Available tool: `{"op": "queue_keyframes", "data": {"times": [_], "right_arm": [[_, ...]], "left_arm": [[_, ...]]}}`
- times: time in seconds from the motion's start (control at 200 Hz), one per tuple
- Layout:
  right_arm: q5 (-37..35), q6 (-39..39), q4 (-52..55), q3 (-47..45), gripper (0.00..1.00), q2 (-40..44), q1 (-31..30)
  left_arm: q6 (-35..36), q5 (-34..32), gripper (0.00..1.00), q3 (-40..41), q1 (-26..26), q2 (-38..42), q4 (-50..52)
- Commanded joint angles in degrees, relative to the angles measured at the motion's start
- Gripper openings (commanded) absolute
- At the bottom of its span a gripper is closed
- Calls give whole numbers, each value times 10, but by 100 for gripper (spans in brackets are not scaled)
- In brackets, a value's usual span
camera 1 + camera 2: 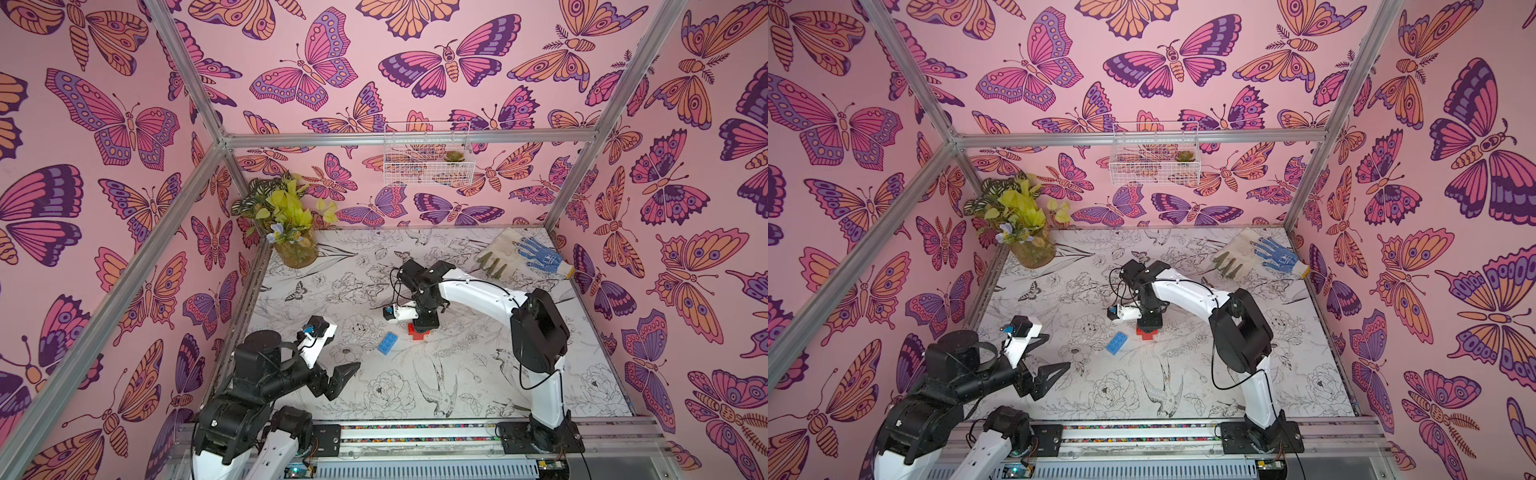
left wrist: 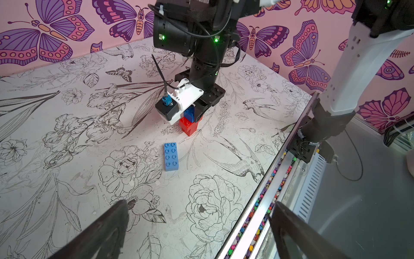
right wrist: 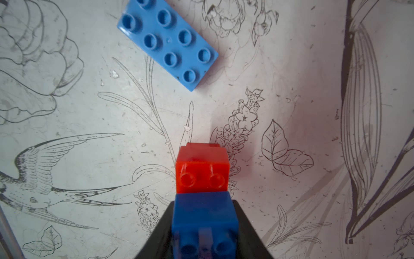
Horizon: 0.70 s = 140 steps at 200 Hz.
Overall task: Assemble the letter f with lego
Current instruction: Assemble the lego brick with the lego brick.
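Red bricks [image 3: 202, 172] stand stacked on the counter [image 2: 67, 134] with a dark blue short brick [image 3: 205, 224] on top, between the opening jaws of the right pincer [image 3: 205, 237]. Near them a light blue long brick [image 2: 171, 157] lies flat, studs up. The left pincer [image 2: 199, 204] hangs wide open, empty, well apart.

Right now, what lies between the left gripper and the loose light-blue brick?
Nothing: only bare printed table between left gripper and light-blue brick, in the left wrist view.
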<state>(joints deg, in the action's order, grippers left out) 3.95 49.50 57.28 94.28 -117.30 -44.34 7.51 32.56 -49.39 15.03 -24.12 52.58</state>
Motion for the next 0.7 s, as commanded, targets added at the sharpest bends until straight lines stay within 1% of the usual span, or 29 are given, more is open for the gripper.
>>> {"op": "queue_keyframes", "data": {"times": [0.0, 0.491, 0.696], "right_arm": [[-63, 14, 1, -24, 38, -59, 8], [-22, 7, -1, -27, 39, -35, 8], [4, 0, -10, -31, 41, -22, 8]], "left_arm": [[9, 3, 100, -8, 4, 0, 11], [10, 3, 100, -8, 4, 2, 12], [10, 3, 100, -8, 4, 2, 11]]}}
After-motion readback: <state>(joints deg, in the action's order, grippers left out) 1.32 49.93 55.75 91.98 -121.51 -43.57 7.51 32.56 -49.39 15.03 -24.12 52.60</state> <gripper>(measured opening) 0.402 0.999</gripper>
